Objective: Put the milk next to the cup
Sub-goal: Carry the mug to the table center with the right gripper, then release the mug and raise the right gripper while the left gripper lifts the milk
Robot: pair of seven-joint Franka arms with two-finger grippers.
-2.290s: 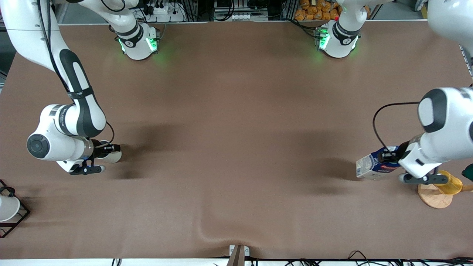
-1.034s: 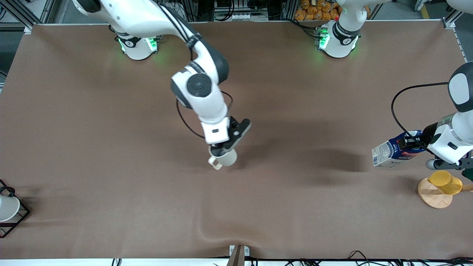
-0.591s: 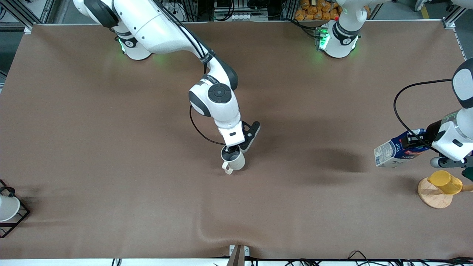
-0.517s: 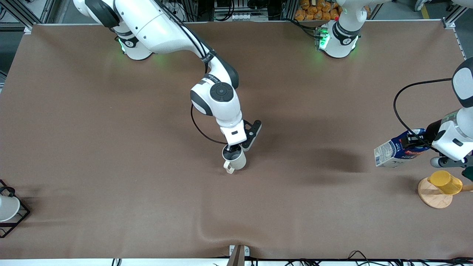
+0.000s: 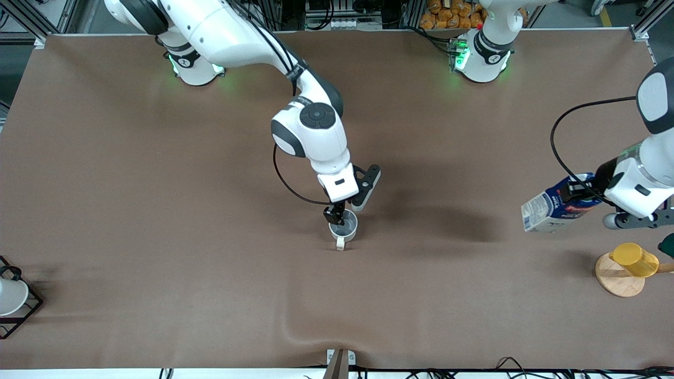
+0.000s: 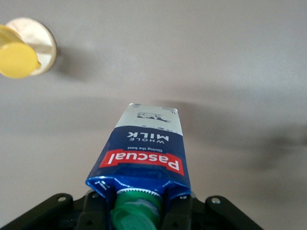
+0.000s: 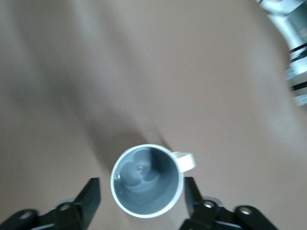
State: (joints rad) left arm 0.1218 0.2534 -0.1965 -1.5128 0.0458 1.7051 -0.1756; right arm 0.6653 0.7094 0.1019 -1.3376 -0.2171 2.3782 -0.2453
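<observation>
Both hands busy | left hand (image 5: pixel 583 192) grips milk (image 5: pixel 547 206) | right hand (image 5: pixel 337 215) open above cup (image 5: pixel 343 228)

left gripper (image 5: pixel 579 190) clamped, right gripper (image 5: pixel 336 215) spread

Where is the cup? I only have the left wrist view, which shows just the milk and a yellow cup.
Observer: The cup stands upright mid-table. The left hand holds the milk over the left arm's end.
Operator: Is the right hand clear of it?
Observer: No. The right hand is open, with its fingers on either side of the cup.
Operator: Which way does the handle point?
Observer: Toward the front camera.
</observation>
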